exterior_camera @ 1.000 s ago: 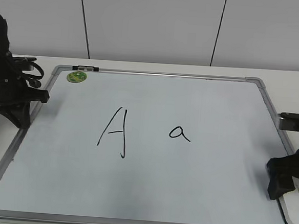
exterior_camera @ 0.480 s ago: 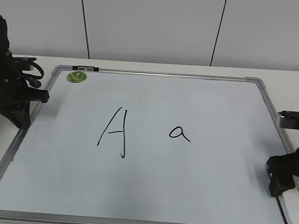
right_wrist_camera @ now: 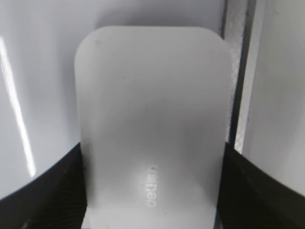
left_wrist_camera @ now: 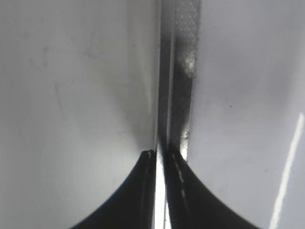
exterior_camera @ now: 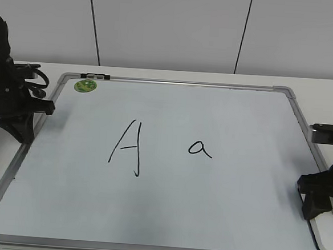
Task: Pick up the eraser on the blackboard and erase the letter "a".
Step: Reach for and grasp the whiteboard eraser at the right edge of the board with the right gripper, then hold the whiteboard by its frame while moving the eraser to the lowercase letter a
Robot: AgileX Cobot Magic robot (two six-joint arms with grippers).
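Note:
The white eraser point(right_wrist_camera: 151, 95) lies on the blackboard point(exterior_camera: 230, 112) at its right edge; in the exterior view only its lower end point(exterior_camera: 327, 240) shows below my right gripper point(exterior_camera: 315, 208). In the right wrist view the right gripper point(right_wrist_camera: 152, 149) has a finger pressed against each long side of the eraser, which still rests on the board. The small letter "a" point(exterior_camera: 199, 148) is at the board's middle, left of that gripper. My left gripper point(exterior_camera: 21, 127) is shut and empty over the board's left frame point(left_wrist_camera: 180, 71), its tips point(left_wrist_camera: 161, 155) nearly together.
A taller capital "A" point(exterior_camera: 128, 147) stands left of the small "a". A round green sticker point(exterior_camera: 85, 85) and a black clip point(exterior_camera: 95, 75) sit at the board's top left. The board's silver frame point(right_wrist_camera: 238, 52) runs just right of the eraser.
My right gripper has closed on the eraser. The left arm and the letters have not moved.

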